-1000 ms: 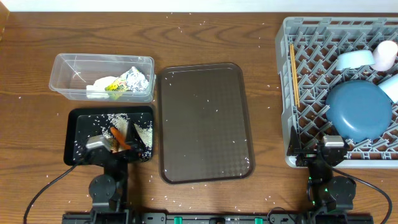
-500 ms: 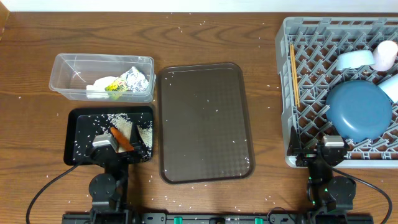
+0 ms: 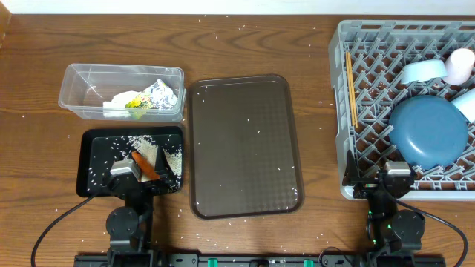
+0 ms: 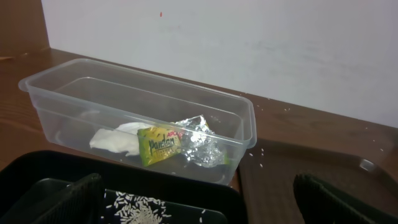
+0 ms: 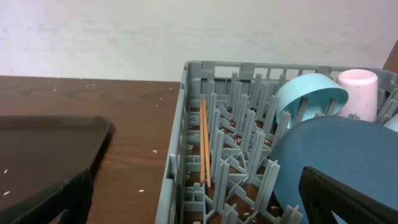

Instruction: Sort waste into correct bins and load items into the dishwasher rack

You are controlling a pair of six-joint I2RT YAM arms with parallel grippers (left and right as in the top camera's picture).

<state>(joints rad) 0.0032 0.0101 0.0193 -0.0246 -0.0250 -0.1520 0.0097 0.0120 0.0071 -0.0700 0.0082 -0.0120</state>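
Note:
The clear bin holds crumpled foil, a green-yellow wrapper and a white napkin; the left wrist view shows the same foil, wrapper and napkin. The black tray bin holds rice and an orange carrot. My left gripper hangs open over it, holding nothing. The grey rack carries the blue plate, chopsticks, a pale bowl and a cup. My right gripper is open at the rack's near edge.
A brown serving tray lies between the bins and the rack, with a few rice grains on it. Rice grains are scattered over the wooden table. A white wall stands behind the table.
My left gripper has stayed in place above the black tray. The right arm and all objects are unchanged.

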